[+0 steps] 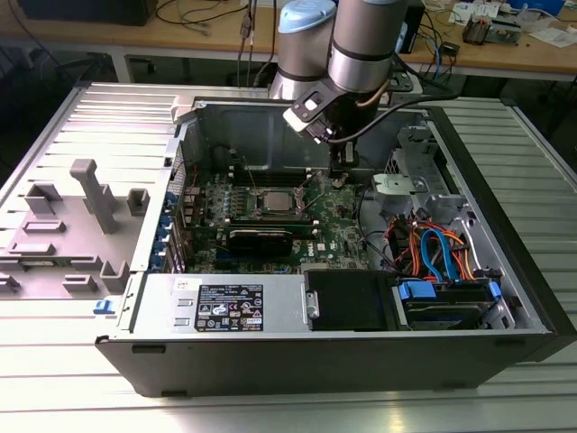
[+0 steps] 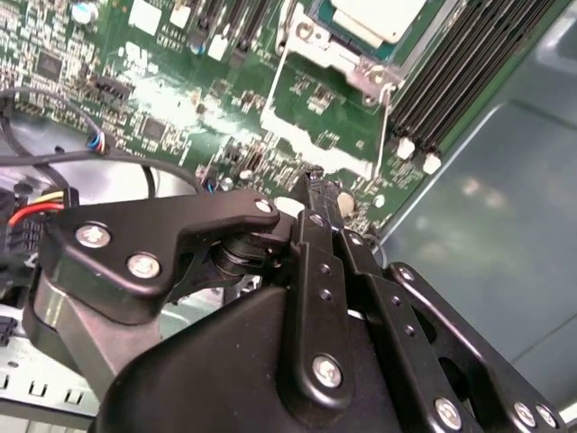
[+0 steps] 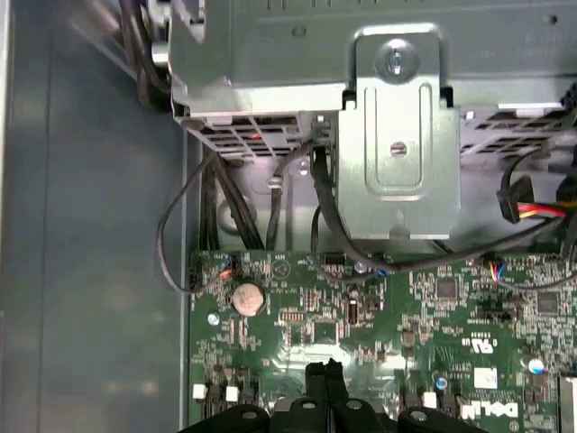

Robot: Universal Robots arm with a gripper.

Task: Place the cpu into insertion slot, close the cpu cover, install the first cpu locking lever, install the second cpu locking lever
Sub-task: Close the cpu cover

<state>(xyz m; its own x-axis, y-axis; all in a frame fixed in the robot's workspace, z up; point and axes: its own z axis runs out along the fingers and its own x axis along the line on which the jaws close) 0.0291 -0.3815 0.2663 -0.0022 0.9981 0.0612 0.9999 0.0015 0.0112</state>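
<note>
The cpu (image 1: 273, 200) lies in the insertion slot (image 1: 255, 208) on the green board, its silver-grey top showing. In the second wrist view the silver cpu cover (image 2: 311, 43) stands open, swung away from the cpu. Two thin wire locking levers (image 2: 276, 81) (image 2: 387, 122) stand up away from the socket, unlatched. My gripper (image 1: 341, 178) hangs over the board on the exterior view's right of the socket. Its black fingers are shut with nothing between them in both wrist views (image 2: 315, 183) (image 3: 323, 368).
Long black memory slots (image 2: 460, 63) flank the socket. A metal drive cage (image 3: 397, 117) and loose black cables (image 3: 212, 212) stand beyond the board's edge. Coloured cables (image 1: 433, 248) and drives fill the case's right side. A grey fixture plate (image 1: 81, 207) lies outside on the exterior view's left.
</note>
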